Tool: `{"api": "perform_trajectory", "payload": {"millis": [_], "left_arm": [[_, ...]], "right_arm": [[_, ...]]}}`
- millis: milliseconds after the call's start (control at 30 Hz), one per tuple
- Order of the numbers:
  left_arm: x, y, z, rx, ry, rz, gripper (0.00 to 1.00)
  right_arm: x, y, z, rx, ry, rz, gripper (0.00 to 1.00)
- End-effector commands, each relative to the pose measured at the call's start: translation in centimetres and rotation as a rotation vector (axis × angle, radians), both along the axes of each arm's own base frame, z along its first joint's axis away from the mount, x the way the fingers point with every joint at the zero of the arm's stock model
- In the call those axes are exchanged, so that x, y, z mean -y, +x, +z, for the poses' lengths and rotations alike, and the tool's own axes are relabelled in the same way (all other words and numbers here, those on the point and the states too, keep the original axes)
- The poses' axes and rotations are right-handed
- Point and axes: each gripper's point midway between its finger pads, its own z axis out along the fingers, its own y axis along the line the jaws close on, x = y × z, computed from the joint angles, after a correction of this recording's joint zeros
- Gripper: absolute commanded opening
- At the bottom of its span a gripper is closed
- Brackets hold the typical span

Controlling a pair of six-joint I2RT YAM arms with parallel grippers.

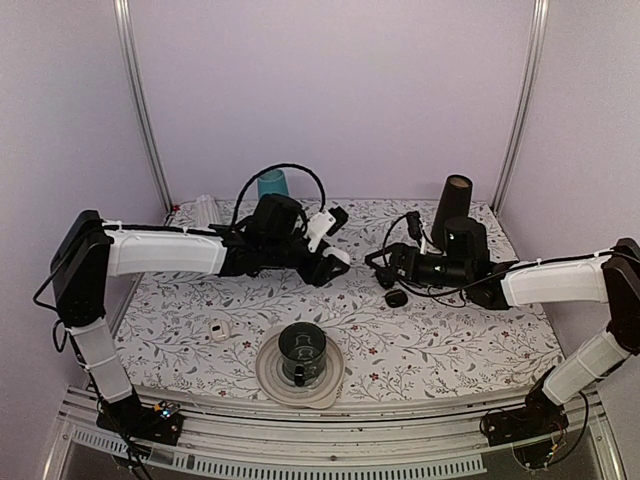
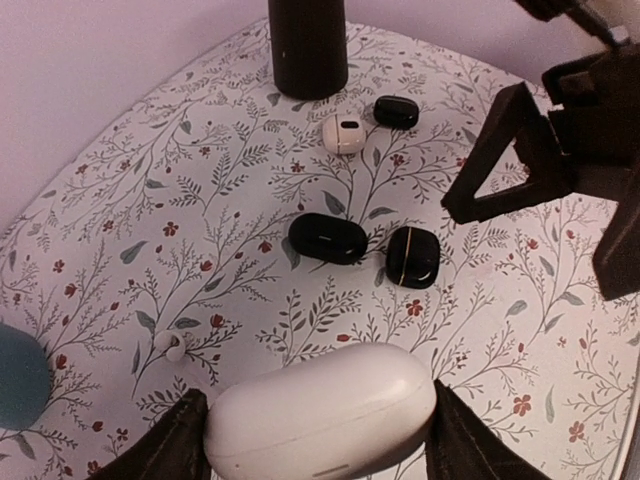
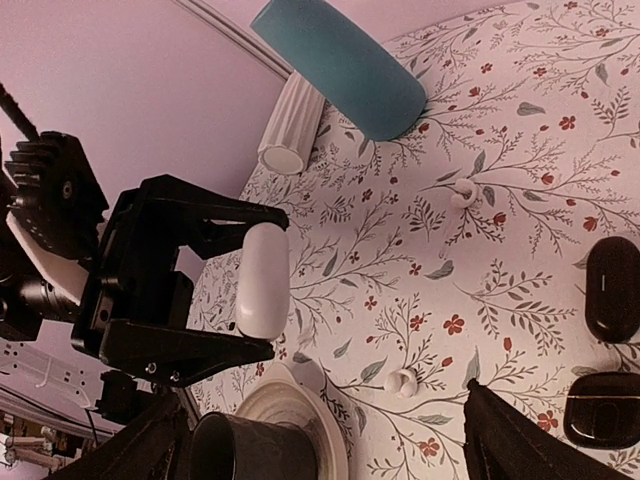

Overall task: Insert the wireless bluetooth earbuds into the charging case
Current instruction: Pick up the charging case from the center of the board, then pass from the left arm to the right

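white case [image 2: 320,420]: 1
earbuds [image 3: 463,192]: 2 loose
black oval cases [image 2: 328,238]: 3
small white pieces [image 2: 344,133]: 2, second seen from top only
teal cup [image 3: 340,70]: 1
black tube [image 2: 307,45]: 1
ribbed white tube [image 3: 290,130]: 1
plate [image 1: 275,375]: 1
dark cup [image 1: 302,352]: 1

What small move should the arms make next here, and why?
Probably bring the open right gripper to the charging case and open it: it sits closed in the left gripper, above the table, while two earbuds lie loose there.
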Motion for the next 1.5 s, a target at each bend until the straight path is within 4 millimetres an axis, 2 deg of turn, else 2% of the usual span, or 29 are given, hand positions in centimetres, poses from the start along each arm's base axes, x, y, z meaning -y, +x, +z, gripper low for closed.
{"api": "perform_trajectory", "payload": {"millis": [0, 167, 367, 600, 867, 1100, 1267, 1333, 1467], "left_arm": [[1.6, -2.0, 3.3, 0.119, -0.055, -0.105, 0.53], [2.5, -3.3, 3.6, 0.182, -0.027, -0.153, 0.53], [3.1, -3.8, 3.6, 0.21, -0.008, -0.182, 0.53], [3.9, -4.3, 4.0, 0.229, 0.001, -0.206, 0.53], [4.3, -4.5, 4.1, 0.23, -0.004, -0.221, 0.53], [4.6, -4.5, 4.2, 0.233, -0.007, -0.227, 0.53], [4.9, -4.4, 4.4, 0.235, -0.011, -0.226, 0.53], [5.0, -4.4, 4.5, 0.233, -0.015, -0.227, 0.55], [5.0, -4.3, 4.7, 0.227, -0.023, -0.217, 0.69]], "right_arm": [[-1.4, -0.1, 1.5, -0.016, 0.082, 0.065, 0.92], [-2.0, -0.7, 1.7, -0.02, 0.093, 0.119, 0.86], [-2.8, -1.6, 2.4, 0.011, 0.092, 0.175, 0.81], [-4.0, -2.2, 1.9, -0.002, 0.074, 0.222, 0.7], [-4.4, -2.4, 1.5, -0.012, 0.07, 0.244, 0.52], [-4.7, -2.4, 1.5, -0.02, 0.073, 0.256, 0.32], [-4.7, -2.4, 1.5, -0.02, 0.075, 0.256, 0.11], [-4.6, -2.5, 1.6, -0.022, 0.077, 0.256, 0.05], [-4.3, -2.5, 2.1, -0.005, 0.075, 0.245, 0.03]]}}
